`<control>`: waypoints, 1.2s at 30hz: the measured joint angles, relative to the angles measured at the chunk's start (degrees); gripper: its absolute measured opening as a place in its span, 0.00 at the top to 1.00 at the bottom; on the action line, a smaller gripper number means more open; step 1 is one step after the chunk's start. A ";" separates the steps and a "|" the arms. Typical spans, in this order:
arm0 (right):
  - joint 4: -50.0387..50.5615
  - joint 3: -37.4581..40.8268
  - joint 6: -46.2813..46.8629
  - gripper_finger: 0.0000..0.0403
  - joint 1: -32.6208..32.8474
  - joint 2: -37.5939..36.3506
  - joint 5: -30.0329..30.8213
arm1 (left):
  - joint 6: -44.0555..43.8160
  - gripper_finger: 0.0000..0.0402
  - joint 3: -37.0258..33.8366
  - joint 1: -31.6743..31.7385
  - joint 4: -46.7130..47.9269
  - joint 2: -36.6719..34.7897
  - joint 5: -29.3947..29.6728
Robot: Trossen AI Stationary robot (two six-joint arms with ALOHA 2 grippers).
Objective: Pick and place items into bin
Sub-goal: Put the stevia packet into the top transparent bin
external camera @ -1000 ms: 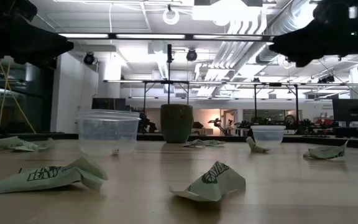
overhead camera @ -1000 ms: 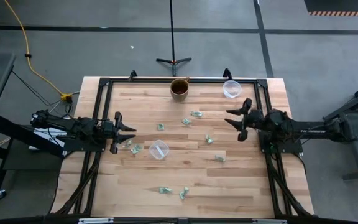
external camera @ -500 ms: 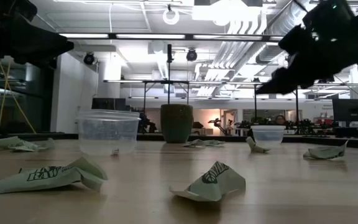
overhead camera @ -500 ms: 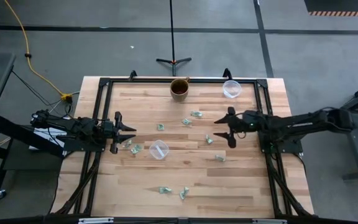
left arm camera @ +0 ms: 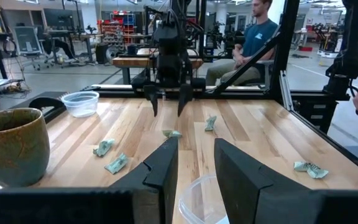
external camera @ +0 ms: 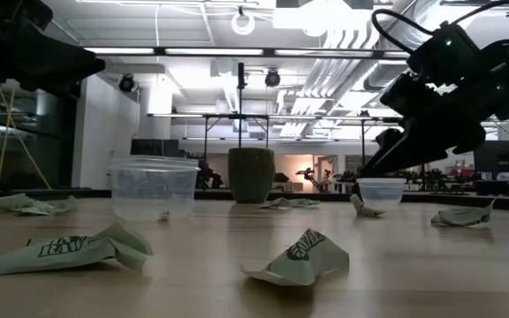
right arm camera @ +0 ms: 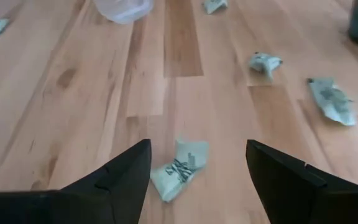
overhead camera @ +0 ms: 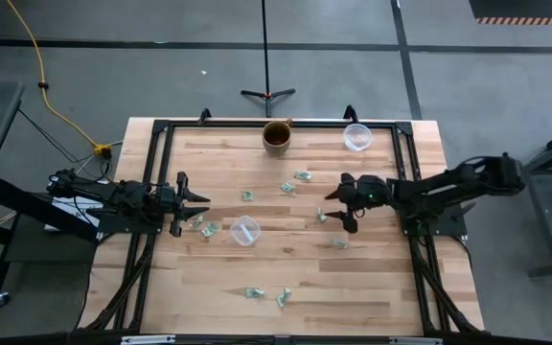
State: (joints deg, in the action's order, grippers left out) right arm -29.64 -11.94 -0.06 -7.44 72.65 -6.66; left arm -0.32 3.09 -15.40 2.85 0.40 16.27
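Several small crumpled green-and-white wrappers lie scattered flat on the wooden table [overhead camera: 286, 264]. My right gripper [overhead camera: 334, 207] is open and tipped down over the table's middle. Its fingers stand on either side of one wrapper [right arm camera: 179, 169] without touching it; the same wrapper [overhead camera: 321, 217] shows in the high view. The left wrist view shows that gripper [left arm camera: 166, 106] hovering just above this wrapper [left arm camera: 171, 133]. My left gripper [overhead camera: 202, 205] waits open near the table's left edge, close to two wrappers [overhead camera: 204, 226] and a clear cup [overhead camera: 244, 230].
A brown pot [overhead camera: 277, 137] and a second clear cup [overhead camera: 356, 136] stand at the far edge. More wrappers lie near the middle [overhead camera: 287, 188] and toward the near edge [overhead camera: 268, 294]. A black frame [overhead camera: 156, 144] borders the table. A person [left arm camera: 253, 37] sits beyond the right side.
My right gripper has reached from the table's right side toward the left, sinking and tipping down until it stands over the wrapper near the middle. It has stayed open. The wrappers, cups and left arm have kept still.
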 joint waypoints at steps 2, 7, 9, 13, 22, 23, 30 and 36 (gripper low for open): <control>-2.48 0.00 0.02 0.37 0.01 2.57 -1.63 | 0.00 0.65 0.00 0.00 0.05 0.00 0.00; -8.89 -0.02 -0.30 0.37 1.73 9.29 -1.20 | 0.00 0.65 0.00 0.00 0.29 -0.02 -0.02; -10.94 -0.02 -0.41 0.37 2.53 11.93 1.36 | 0.00 0.65 0.00 0.01 0.29 0.00 -0.02; -15.53 -0.02 -0.09 0.37 3.66 16.60 4.25 | 0.00 0.65 0.00 0.01 0.29 -0.01 -0.02; -18.25 -2.07 0.24 0.42 4.63 23.74 6.61 | -0.02 0.65 0.00 0.00 0.27 0.00 -0.04; -18.18 -2.59 0.21 0.45 4.61 24.10 6.16 | 0.00 0.65 0.00 0.00 0.29 0.00 -0.04; -15.24 -5.05 0.13 0.68 4.61 24.47 4.12 | -0.01 0.65 0.00 0.01 0.29 0.00 -0.07; -13.35 -5.16 -0.07 0.88 4.61 24.43 3.95 | 0.00 0.65 0.00 0.00 0.29 0.00 -0.31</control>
State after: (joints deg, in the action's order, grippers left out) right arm -42.99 -17.10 -0.13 -2.83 97.08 -2.70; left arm -0.32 3.09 -15.40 3.14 0.40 15.97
